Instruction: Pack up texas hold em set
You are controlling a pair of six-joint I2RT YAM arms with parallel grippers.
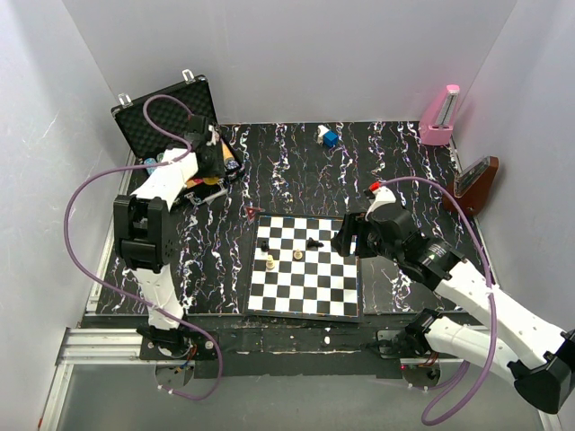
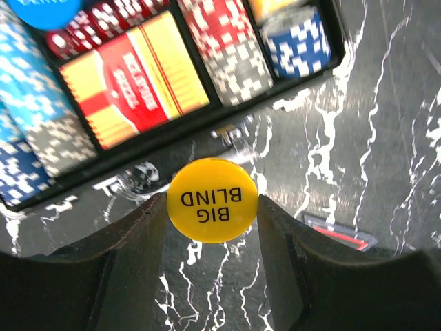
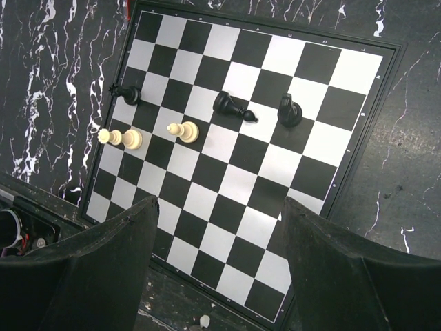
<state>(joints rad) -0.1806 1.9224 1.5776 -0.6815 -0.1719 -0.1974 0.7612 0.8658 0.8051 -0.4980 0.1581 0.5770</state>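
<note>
The black case (image 1: 166, 112) of the texas hold em set stands open at the back left, lid raised. Inside it lie rows of multicoloured chips (image 2: 227, 41), the red-yellow card box (image 2: 134, 79) and a blue disc (image 2: 45, 10). My left gripper (image 2: 212, 205) hovers just in front of the case's front wall (image 2: 172, 134), shut on a yellow disc (image 2: 212, 200) marked BIG BLIND, held by its edges over the marbled table. In the top view the left gripper (image 1: 216, 162) is at the case's right side. My right gripper (image 1: 344, 238) hangs open over the chessboard's right edge, nothing between its fingers (image 3: 131, 234).
The black-and-white chessboard (image 1: 305, 269) with a few pieces lies front centre. A pink metronome (image 1: 440, 117) and a brown wedge-shaped object (image 1: 474, 184) stand at the right wall. A small blue object (image 1: 329, 137) is at the back. A small red-edged item (image 2: 337, 233) lies right of the left gripper.
</note>
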